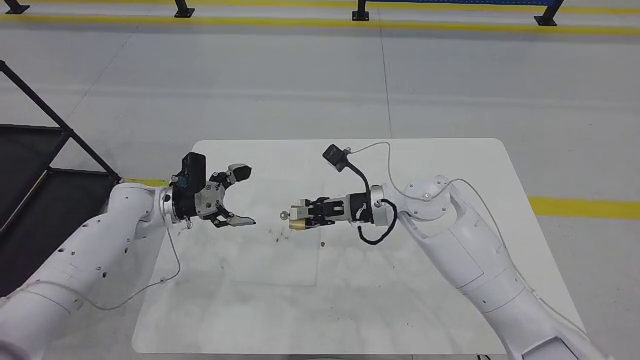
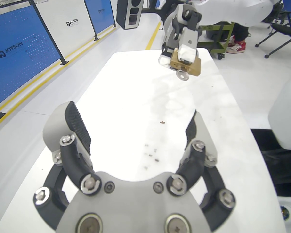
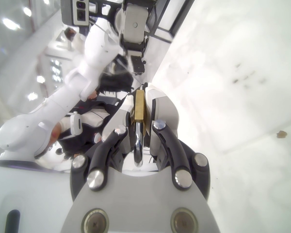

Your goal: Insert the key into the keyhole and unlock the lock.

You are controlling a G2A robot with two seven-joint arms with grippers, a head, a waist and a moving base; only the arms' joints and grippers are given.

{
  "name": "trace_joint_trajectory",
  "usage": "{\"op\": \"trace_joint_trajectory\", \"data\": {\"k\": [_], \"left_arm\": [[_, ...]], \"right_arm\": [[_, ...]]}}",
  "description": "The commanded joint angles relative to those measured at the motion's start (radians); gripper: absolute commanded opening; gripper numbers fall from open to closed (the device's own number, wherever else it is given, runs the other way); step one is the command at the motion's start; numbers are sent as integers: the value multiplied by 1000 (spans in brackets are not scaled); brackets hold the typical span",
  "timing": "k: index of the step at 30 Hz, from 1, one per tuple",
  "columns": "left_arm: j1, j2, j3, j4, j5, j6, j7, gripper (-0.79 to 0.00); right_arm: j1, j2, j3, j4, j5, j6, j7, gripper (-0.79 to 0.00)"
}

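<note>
Hanging above the middle of the white table (image 1: 420, 290) in the top view, the right gripper (image 1: 300, 215) clamps the brass lock (image 1: 297, 224), and the key (image 1: 284, 216) sticks out of the lock's end towards the other arm. The left gripper (image 1: 245, 197) sits apart from the lock, facing it, with its fingers spread wide and nothing between them.

From the left wrist, the left gripper (image 2: 133, 112) is wide open over the table (image 2: 126, 78). Beyond it, the right gripper (image 2: 178, 58) pinches the lock (image 2: 195, 67) between white pads. The key (image 2: 182, 75) is seated in the keyhole on the lock's underside, with its round head showing.

From the right wrist, the right gripper (image 3: 139, 103) squeezes the lock (image 3: 139, 105) edge-on. The steel shackle (image 3: 138, 146) points back towards the wrist; I cannot tell whether it is latched.
</note>
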Motion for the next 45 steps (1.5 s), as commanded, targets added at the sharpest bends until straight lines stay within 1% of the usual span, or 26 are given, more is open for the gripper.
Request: {"op": "trace_joint_trajectory", "data": {"k": [1, 3, 5, 6, 7, 8, 9, 42, 45], "left_arm": [[13, 0, 19, -16, -50, 0, -14, 0], [16, 7, 70, -45, -131, 0, -36, 0], [2, 22, 149, -70, -244, 0, -85, 0], [-16, 31, 188, -87, -300, 0, -118, 0], [-28, 42, 246, -111, -366, 0, -168, 0], [-53, 53, 301, -129, -446, 0, -227, 0], [-88, 64, 339, -144, -537, 0, -268, 0], [-87, 64, 338, -143, -538, 5, -270, 0], [-77, 66, 327, -139, -591, 0, -299, 0]], "right_arm": [[0, 0, 0, 0, 0, 0, 0, -785], [0, 0, 0, 0, 0, 0, 0, -785], [0, 0, 0, 0, 0, 0, 0, -785], [0, 0, 0, 0, 0, 0, 0, -785], [0, 0, 0, 0, 0, 0, 0, -785], [0, 0, 0, 0, 0, 0, 0, -785], [0, 0, 0, 0, 0, 0, 0, -785], [0, 0, 0, 0, 0, 0, 0, -785], [0, 0, 0, 0, 0, 0, 0, -785]]}}
